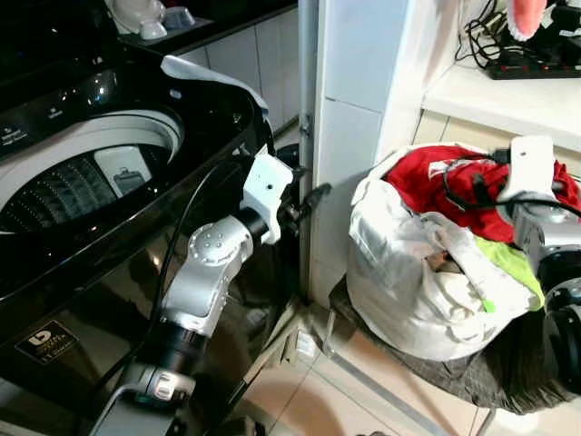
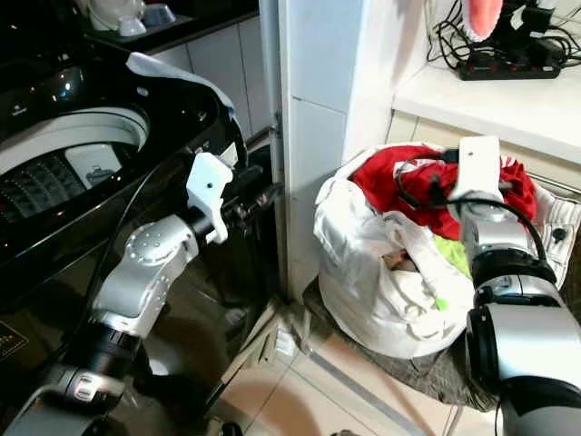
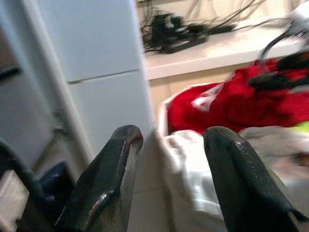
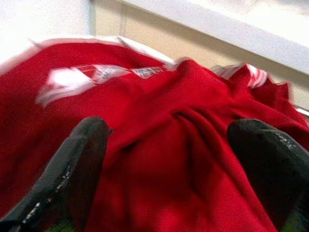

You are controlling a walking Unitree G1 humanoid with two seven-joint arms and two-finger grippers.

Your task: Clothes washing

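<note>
A white laundry bag [image 1: 399, 282] stands on a low stand to the right, heaped with clothes. On top lies a red garment [image 1: 425, 177] with a white logo, and a bit of green cloth [image 1: 510, 261] beside it. My right gripper [image 4: 176, 130] hovers open just over the red garment [image 4: 183, 92], its black fingers [image 1: 467, 186] straddling a fold. My left gripper [image 3: 174, 135] is open and holds nothing; it points from beside the washer towards the bag [image 3: 193, 174]. The black top-loading washing machine [image 1: 91, 173] stands at left with its drum uncovered.
A white tiled pillar [image 1: 354, 109] rises between washer and bag. Behind the bag runs a white counter [image 1: 508, 95] carrying a power strip and cables [image 1: 531, 54]. A dark grey cloth [image 1: 472, 377] lies under the bag on the low stand.
</note>
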